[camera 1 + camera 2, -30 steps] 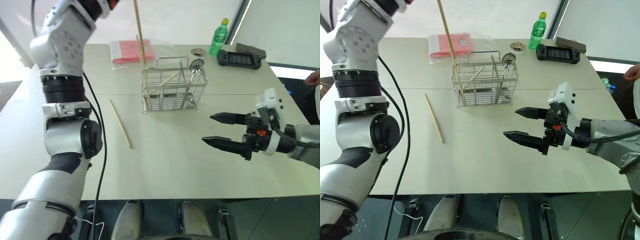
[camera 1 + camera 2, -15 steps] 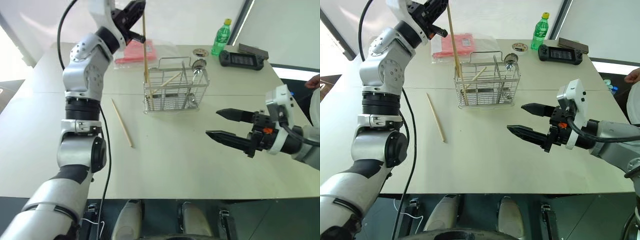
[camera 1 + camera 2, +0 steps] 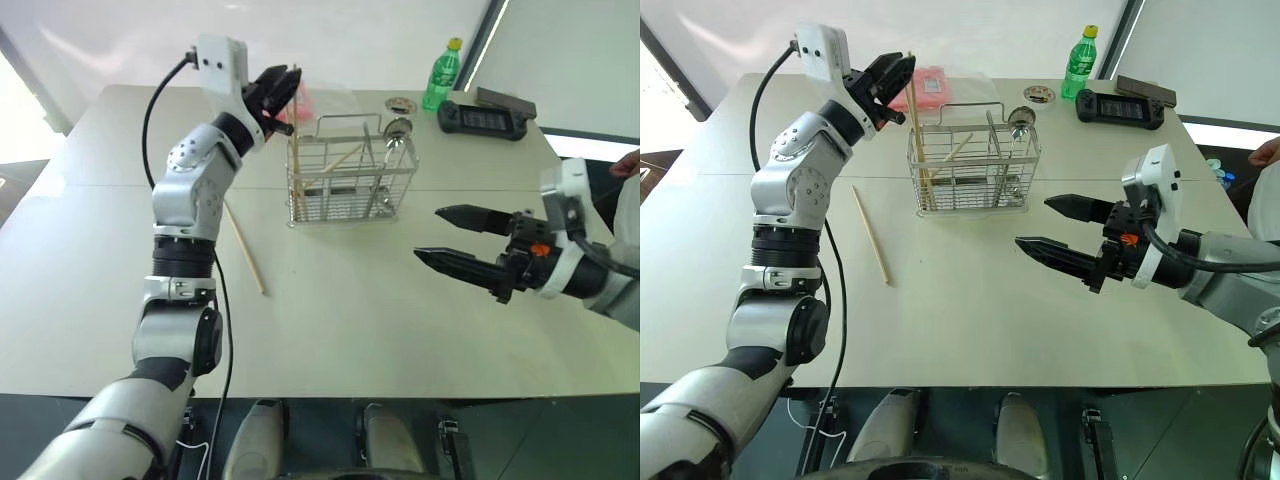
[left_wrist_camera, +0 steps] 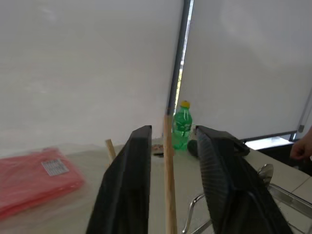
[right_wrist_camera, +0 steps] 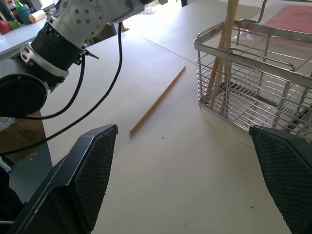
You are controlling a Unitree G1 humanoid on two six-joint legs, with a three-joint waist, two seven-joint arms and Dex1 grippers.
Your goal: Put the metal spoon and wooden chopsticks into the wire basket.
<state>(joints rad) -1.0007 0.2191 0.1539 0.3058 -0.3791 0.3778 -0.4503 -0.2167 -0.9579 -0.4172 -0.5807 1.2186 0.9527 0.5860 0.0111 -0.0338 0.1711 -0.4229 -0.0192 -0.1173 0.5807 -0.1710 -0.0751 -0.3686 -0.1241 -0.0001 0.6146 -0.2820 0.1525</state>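
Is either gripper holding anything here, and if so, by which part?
The right gripper is open and empty. The left gripper has a chopstick standing in the wire basket between its parted fingers; a grip cannot be told.

Wire basket [image 3: 350,175] holds spoon [image 3: 393,135] + chopsticks [image 3: 296,175]; one chopstick [image 3: 243,246] on table.

Chopstick [image 4: 169,185] between parted claw [image 4: 171,195] fingers [image 4: 127,180]
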